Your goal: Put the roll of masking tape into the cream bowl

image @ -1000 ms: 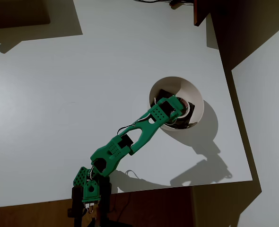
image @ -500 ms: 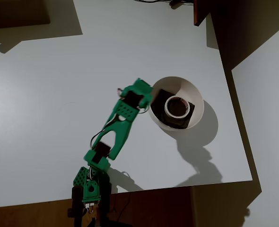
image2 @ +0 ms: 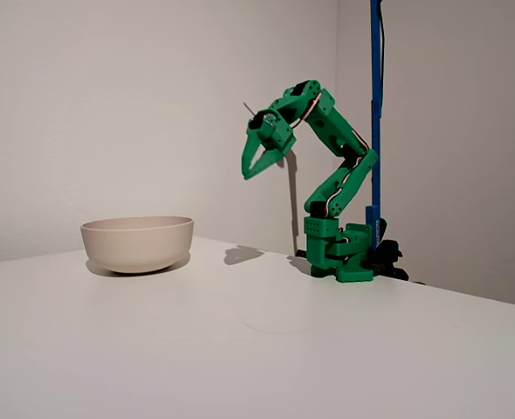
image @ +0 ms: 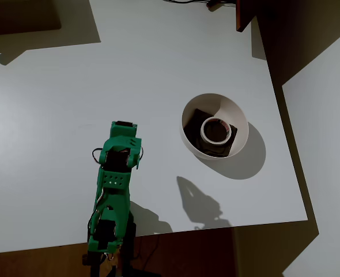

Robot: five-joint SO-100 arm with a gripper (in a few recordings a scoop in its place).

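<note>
The roll of masking tape point(image: 216, 130) lies flat inside the cream bowl point(image: 230, 107), resting on dark brown square pieces at its bottom. In the fixed view the bowl point(image2: 137, 243) stands at the left, and its wall hides what is inside. The green arm is folded back toward its base. My gripper point(image: 123, 134) is well left of the bowl in the overhead view. In the fixed view the gripper point(image2: 257, 168) hangs high above the table, pointing down, shut, with nothing between its fingers.
The white table point(image: 72, 104) stretches wide to the left and behind the bowl. Its right edge runs close to the bowl. A dark brown block point(image: 245, 14) sits at the back right corner. A blue pole point(image2: 375, 105) rises behind the arm's base point(image2: 340, 253).
The gripper was in the bowl at the tape one second ago. It has let go, risen and swung left and back toward the base. The tape stays in the bowl.
</note>
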